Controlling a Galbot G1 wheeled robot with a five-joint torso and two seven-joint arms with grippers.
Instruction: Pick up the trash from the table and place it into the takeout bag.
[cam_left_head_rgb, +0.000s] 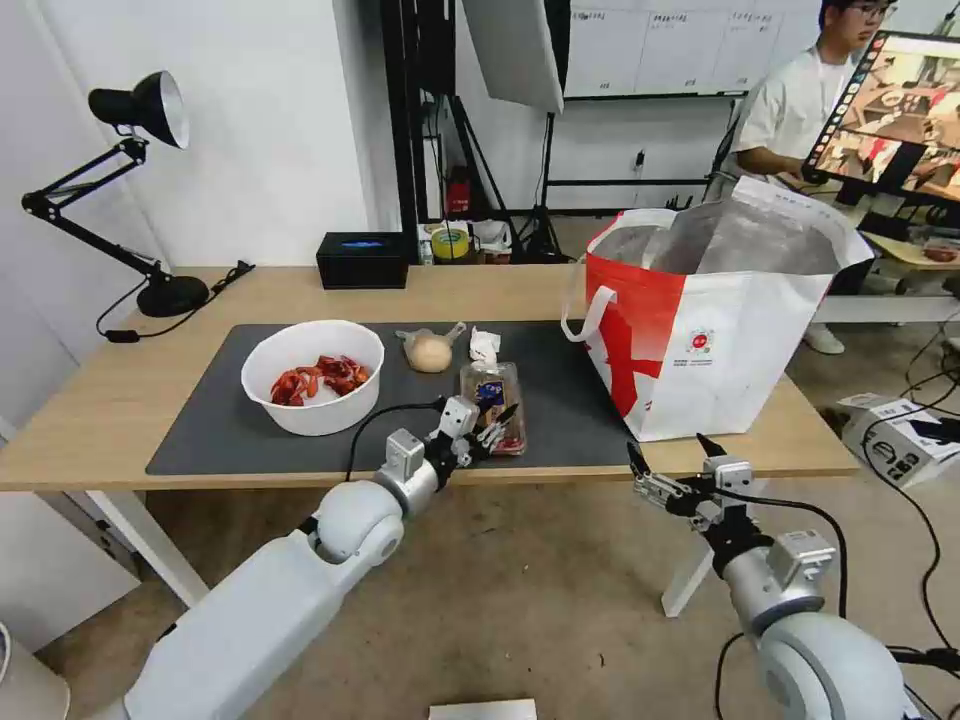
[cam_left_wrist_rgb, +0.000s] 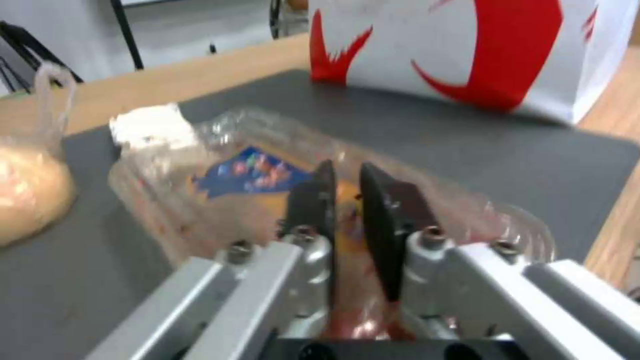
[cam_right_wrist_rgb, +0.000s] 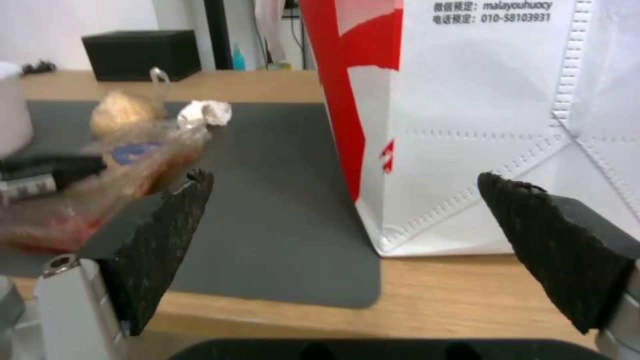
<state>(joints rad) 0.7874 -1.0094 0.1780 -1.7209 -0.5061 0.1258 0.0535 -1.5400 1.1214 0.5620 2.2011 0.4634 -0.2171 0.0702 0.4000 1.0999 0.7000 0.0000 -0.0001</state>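
Two end effectors: left end effector (cam_left_head_rgb: 497, 424) closing over plastic tray (cam_left_head_rgb: 493, 400); right end effector (cam_left_head_rgb: 670, 458) apart, beside takeout bag (cam_left_head_rgb: 700, 340).

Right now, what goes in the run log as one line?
left gripper: closing over plastic tray, on mat | right gripper: open, moving near takeout bag | bowl, tissue, knotted bag: on table

head: high, overlooking table (cam_left_head_rgb: 120, 400) | wrists: low, close, facing takeout bag (cam_right_wrist_rgb: 480, 125) | shared: mat (cam_left_wrist_rgb: 467, 140)
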